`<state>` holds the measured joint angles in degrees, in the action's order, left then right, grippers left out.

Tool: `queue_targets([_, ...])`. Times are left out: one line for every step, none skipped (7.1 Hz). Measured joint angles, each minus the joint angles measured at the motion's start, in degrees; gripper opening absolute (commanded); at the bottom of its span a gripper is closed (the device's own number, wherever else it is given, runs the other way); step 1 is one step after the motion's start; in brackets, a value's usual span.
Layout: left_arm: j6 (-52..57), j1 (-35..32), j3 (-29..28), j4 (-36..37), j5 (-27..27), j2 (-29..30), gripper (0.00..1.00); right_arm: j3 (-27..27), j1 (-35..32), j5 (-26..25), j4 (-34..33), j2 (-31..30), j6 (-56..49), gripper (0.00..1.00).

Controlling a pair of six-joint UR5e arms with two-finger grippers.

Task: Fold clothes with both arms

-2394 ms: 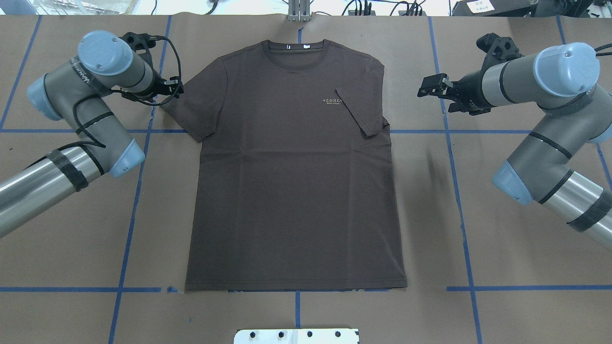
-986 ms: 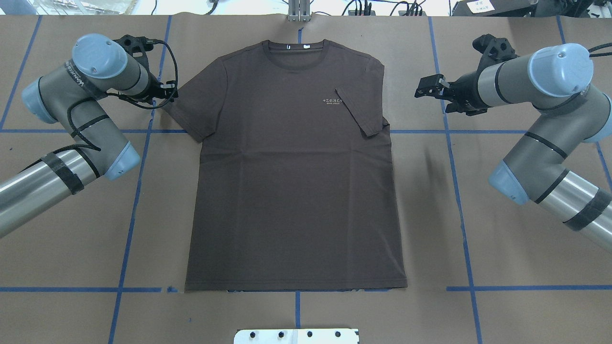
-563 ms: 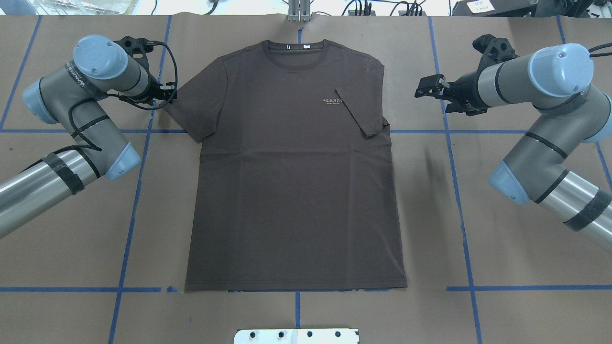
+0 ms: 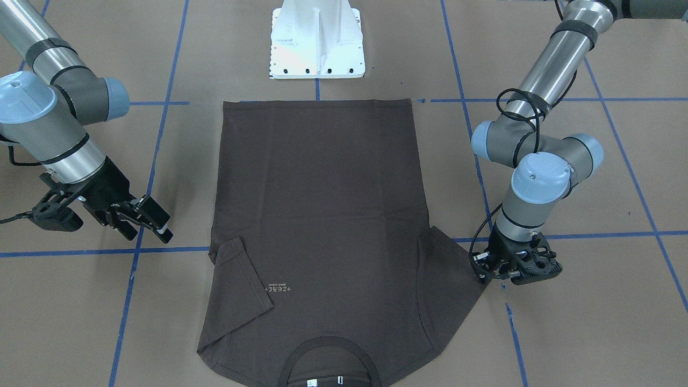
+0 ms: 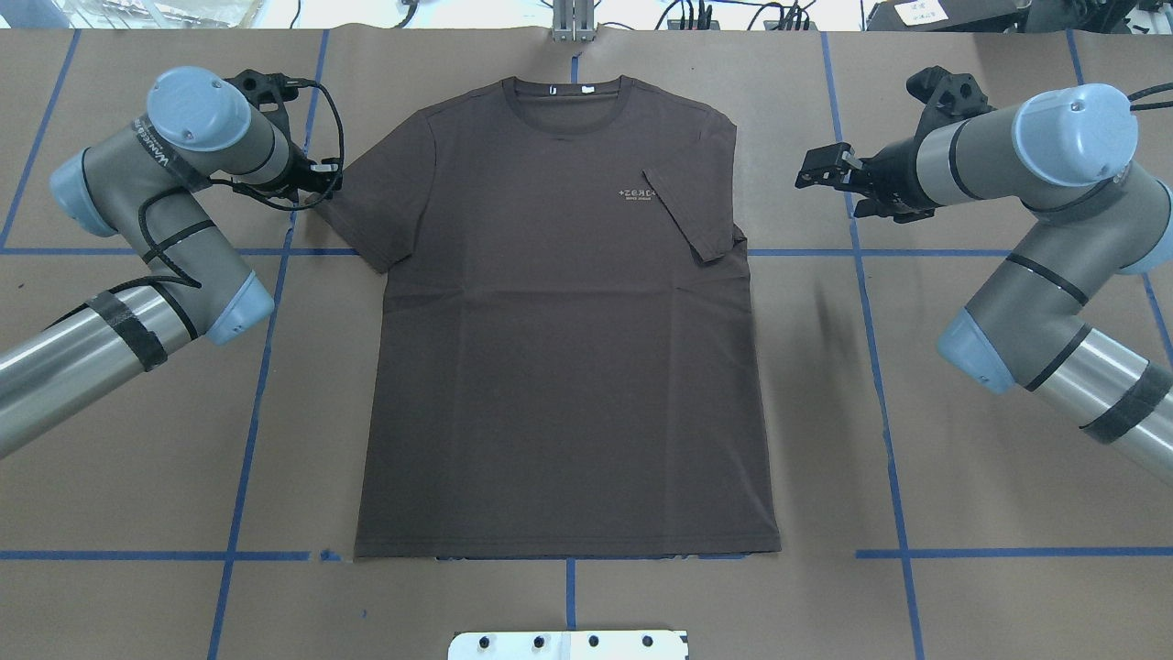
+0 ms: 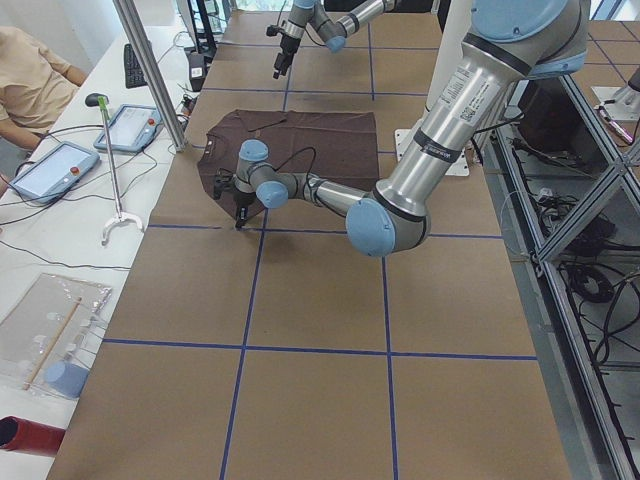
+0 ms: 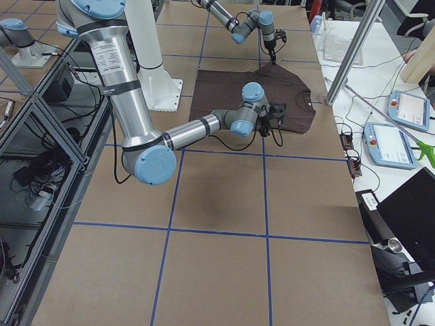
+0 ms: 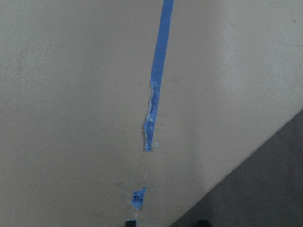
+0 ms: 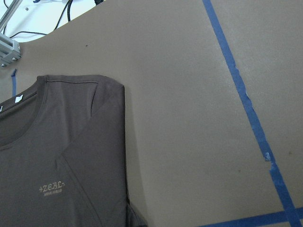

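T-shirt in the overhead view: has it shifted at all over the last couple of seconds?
No. The T-shirt keeps its hem on the same blue tape line, with one sleeve folded over its chest as before.

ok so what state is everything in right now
T-shirt, lying flat, front up
right-side sleeve, folded in over the chest
left-side sleeve, spread flat
left gripper, fingers open, low at the left-side sleeve's edge
right gripper, fingers open, clear of the T-shirt
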<state>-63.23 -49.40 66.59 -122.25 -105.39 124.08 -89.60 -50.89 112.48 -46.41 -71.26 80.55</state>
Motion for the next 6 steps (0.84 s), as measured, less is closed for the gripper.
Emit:
queue_targets([0.0, 0.0, -0.2, 0.0, 0.0, 0.1, 0.0, 0.0, 0.0, 0.0, 0.0, 0.0, 0.0, 1.0])
queue_targets([-0.2, 0.1, -0.3, 0.0, 0.0, 0.2, 0.0, 0.0, 0.0, 0.0, 0.0, 0.0, 0.0, 1.0])
queue_targets([-0.3, 0.1, -0.3, 0.1, -0.1, 0.3, 0.0, 0.0, 0.0, 0.0, 0.0, 0.0, 0.0, 1.0])
queue_targets([-0.3, 0.1, -0.3, 0.2, -0.1, 0.5, 0.0, 0.0, -0.1, 0.0, 0.0, -0.1, 0.0, 1.0])
queue_targets([-0.4, 0.1, -0.2, 0.4, -0.2, 0.9, 0.0, 0.0, -0.1, 0.0, 0.0, -0.1, 0.0, 1.0])
queue_targets([-0.5, 0.1, 0.2, 0.7, -1.8, 1.6, 0.0, -0.1, -0.2, 0.1, 0.0, -0.2, 0.0, 1.0])
